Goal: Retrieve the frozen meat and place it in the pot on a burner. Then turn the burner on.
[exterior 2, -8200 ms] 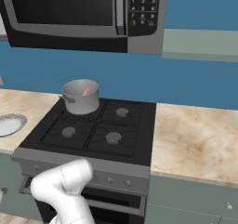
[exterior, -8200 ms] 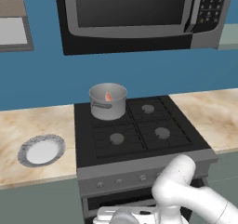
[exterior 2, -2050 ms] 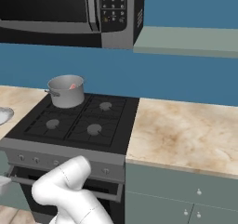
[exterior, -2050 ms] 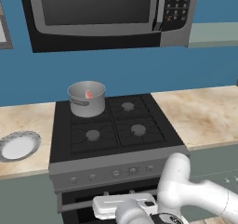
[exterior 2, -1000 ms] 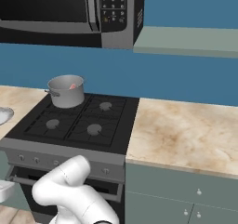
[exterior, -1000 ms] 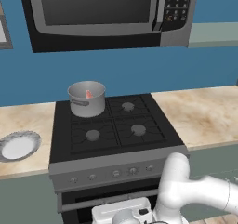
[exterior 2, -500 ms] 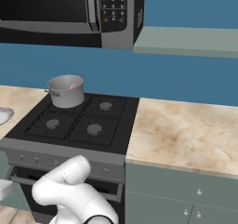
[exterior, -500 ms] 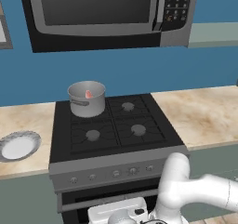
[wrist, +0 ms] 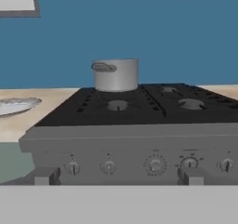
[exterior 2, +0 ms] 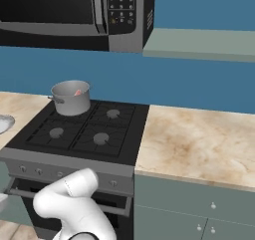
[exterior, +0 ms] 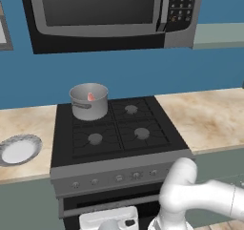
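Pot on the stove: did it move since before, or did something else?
The pot only seems to slide left: the robot's base drove right, so the whole picture shifted. The arm dipped a little lower by the oven. Nothing was grabbed or dropped. The frozen meat stays in the pot, the plate on the counter.

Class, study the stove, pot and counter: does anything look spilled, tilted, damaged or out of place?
Nothing stands out. The pot stands upright on the back-left burner with the frozen meat inside, and the plate lies flat on the counter.
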Robot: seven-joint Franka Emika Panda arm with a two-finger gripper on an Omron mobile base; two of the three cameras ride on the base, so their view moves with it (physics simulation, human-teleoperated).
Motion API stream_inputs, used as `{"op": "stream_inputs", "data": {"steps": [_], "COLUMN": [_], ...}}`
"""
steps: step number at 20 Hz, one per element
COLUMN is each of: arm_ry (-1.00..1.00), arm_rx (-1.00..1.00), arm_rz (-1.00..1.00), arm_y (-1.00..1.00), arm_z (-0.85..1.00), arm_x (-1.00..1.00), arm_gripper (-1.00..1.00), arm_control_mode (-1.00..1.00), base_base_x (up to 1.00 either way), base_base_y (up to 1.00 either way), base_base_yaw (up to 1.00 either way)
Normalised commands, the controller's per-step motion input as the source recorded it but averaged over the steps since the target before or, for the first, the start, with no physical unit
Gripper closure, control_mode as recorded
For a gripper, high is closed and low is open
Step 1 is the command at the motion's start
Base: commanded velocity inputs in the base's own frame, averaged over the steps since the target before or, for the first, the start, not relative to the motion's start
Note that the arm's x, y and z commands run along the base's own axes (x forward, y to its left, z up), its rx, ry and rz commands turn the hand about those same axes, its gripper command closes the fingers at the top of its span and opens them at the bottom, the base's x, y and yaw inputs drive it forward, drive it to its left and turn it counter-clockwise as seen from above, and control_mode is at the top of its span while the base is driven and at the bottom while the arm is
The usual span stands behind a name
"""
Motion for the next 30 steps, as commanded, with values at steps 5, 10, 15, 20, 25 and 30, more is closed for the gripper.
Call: {"op": "stream_inputs", "data": {"steps": [5,10,15,20,25,30], "arm_ry": [0.0,0.0,0.0,0.05,0.06,0.01], "arm_rx": [0.0,0.01,0.01,0.03,0.0,0.0], "arm_rz": [0.0,0.0,0.0,0.0,0.0,0.0], "arm_y": [0.23,0.28,0.14,0.0,0.05,0.08], "arm_z": [-0.2,-0.24,-0.22,-0.21,-0.3,-0.35], "arm_x": [0.0,0.0,0.0,0.0,0.03,0.11], "arm_gripper": [-1.0,-1.0,-1.0,-1.0,-1.0,-1.0], "arm_control_mode": [-1.0,-1.0,-1.0,-1.0,-1.0,-1.0], "base_base_x": [0.0,0.0,0.0,0.0,0.0,0.0], "base_base_y": [0.0,0.0,0.0,0.0,0.0,0.0], "base_base_yaw": [0.0,0.0,0.0,0.0,0.0,0.0]}}
